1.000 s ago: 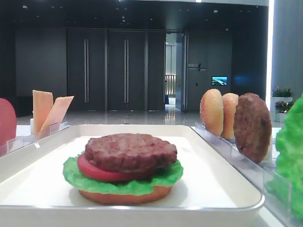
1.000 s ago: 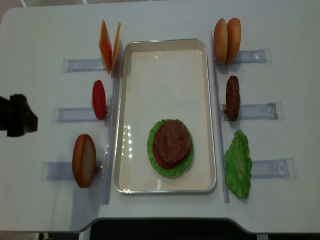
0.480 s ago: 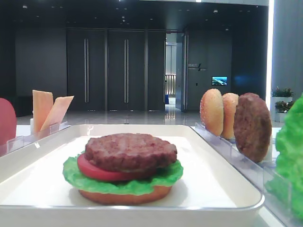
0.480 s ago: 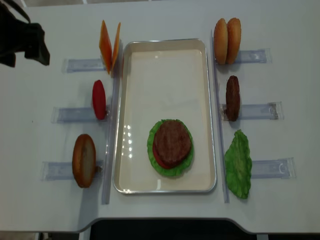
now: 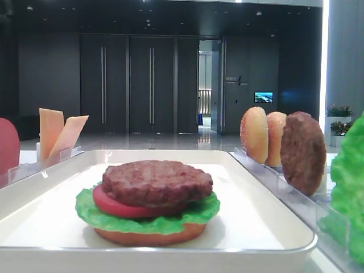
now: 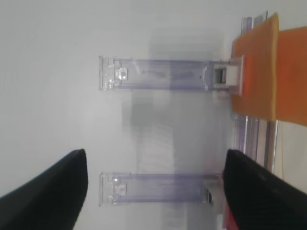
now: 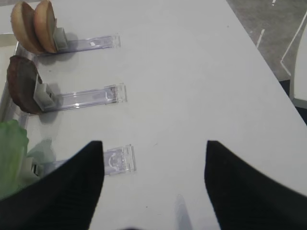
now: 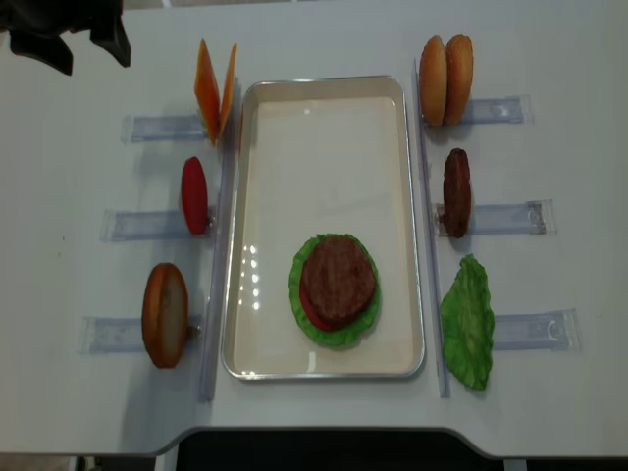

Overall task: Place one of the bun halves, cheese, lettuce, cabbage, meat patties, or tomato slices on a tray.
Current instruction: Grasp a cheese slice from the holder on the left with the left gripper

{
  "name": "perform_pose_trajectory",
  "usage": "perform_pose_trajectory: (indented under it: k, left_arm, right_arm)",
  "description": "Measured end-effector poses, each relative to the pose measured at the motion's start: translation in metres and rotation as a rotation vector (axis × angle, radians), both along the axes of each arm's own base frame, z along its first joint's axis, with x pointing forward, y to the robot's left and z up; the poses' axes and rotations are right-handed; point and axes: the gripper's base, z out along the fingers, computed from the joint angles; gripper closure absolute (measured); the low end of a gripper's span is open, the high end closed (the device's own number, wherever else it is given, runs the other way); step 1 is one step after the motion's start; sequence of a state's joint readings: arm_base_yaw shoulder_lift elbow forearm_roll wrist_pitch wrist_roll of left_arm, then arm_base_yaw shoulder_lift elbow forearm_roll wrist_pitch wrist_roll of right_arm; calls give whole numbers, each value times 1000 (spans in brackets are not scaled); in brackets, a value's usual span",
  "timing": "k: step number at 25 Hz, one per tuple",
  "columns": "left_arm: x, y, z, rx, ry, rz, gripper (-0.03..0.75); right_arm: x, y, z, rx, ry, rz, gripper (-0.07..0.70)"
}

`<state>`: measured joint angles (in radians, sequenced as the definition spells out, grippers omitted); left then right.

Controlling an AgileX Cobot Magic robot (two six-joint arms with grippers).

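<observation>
The left gripper (image 8: pixel 83 34) is hovering over the far left corner of the table, above and just left of the cheese (image 8: pixel 215 90) — two orange slices standing upright in their rack (image 8: pixel 167 128). I judge that the step in hand is the approach to a cheese slice, since the stack (image 8: pixel 337 287) on the tray (image 8: pixel 324 147) is showing bun, lettuce, tomato and patty but no cheese. In the left wrist view the jaws are standing wide apart and holding nothing; only bare table and two racks are lying between them, with the cheese at the right edge. The next move is calling for a shift to the right and a descent, so that the fingers straddle one thin slice. The right gripper (image 7: pixel 153 191) is waiting over the right table side, jaws spread, nothing in them.
</observation>
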<state>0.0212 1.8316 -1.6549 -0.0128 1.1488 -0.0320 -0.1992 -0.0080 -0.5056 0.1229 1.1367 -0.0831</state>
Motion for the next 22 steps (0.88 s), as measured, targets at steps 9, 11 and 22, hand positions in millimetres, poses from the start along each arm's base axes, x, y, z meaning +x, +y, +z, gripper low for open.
perform_pose_trajectory:
  k: [9,11,22]
  left_arm:
    - [50,-11,-24,-37,0,2,27]
    - [57,-15,-26,-39,-5,-7,27]
    - [64,-55,-39,-44,11,-10,27]
  right_arm:
    - [0,0,0,0,0,0,197]
    - [0,0,0,0,0,0,197]
    - [0,0,0,0,0,0,197]
